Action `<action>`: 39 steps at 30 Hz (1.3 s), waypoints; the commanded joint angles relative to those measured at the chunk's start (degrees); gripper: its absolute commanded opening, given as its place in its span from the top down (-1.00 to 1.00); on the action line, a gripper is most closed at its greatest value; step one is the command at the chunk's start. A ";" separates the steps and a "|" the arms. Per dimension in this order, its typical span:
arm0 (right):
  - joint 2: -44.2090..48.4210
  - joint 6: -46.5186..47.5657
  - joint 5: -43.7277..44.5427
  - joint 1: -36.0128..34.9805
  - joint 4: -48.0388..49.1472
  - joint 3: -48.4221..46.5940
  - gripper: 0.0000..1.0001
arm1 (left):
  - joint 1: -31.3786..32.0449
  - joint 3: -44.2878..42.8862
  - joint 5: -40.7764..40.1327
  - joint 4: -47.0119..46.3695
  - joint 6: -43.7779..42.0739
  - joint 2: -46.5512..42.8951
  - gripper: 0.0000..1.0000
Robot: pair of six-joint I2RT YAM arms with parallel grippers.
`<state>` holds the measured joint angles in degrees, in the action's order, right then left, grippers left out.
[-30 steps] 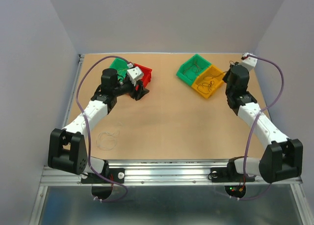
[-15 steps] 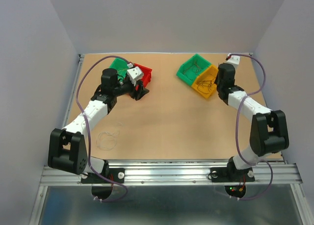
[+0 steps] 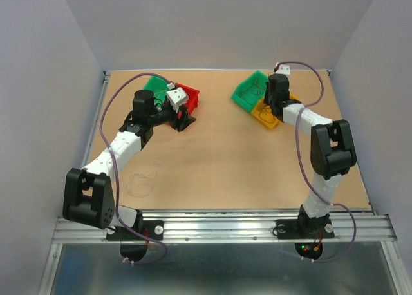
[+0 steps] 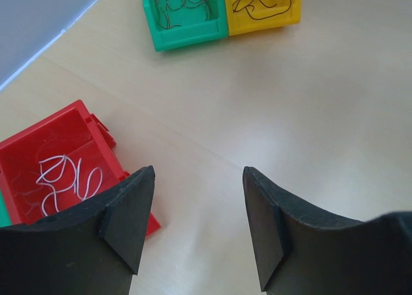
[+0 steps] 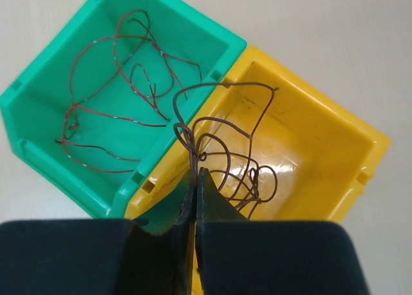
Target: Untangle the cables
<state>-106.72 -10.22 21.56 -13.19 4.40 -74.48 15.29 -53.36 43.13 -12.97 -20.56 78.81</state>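
Tan tabletop [image 3: 225, 160], right gripper [image 5: 195, 182] over the yellow bin [image 5: 315, 153].
Its jaws pinched on brown cables [image 5: 199, 154] looping just beyond them above that bin; left gripper [image 4: 198, 192] stood agape, well apart from it.

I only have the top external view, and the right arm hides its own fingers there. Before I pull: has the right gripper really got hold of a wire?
Observer: Yes. The right gripper is shut on a brown wire, pinched just below its twisted part, over the yellow bin.
Operator: Is that wire clear of the neighbouring bin?
Observer: Not quite. One loop reaches over the wall shared with the green bin, close to the red wires lying there. I cannot tell whether they touch.
Operator: And the left gripper?
Observer: The left gripper is open and holds nothing. It is beside the red bin, which has white wires in it.
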 commanded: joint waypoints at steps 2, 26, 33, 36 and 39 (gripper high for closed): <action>-4.29 -4.79 3.21 0.01 -3.70 -4.54 0.99 | 0.09 -1.22 1.43 -0.91 -0.54 -0.06 -0.37; -14.83 -35.85 10.17 2.38 -11.96 -9.81 0.77 | 0.18 -1.57 0.99 -0.21 -0.89 0.12 -0.37; -9.49 -30.93 10.96 2.03 -12.14 -10.34 0.37 | 0.09 -0.43 -1.56 -1.96 -0.63 -0.93 -0.39; -5.10 -29.08 13.15 0.80 -12.14 -9.29 0.17 | 0.00 1.85 -6.02 -6.17 0.25 -4.08 -0.45; -1.06 -27.76 13.42 0.45 -12.05 -8.32 0.11 | 0.00 4.93 -8.50 -9.17 1.04 -6.64 -0.60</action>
<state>-116.49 -40.64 31.90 -11.64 -8.54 -81.91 15.29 -51.22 38.22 -15.31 -20.40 78.04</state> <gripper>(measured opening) 0.416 0.769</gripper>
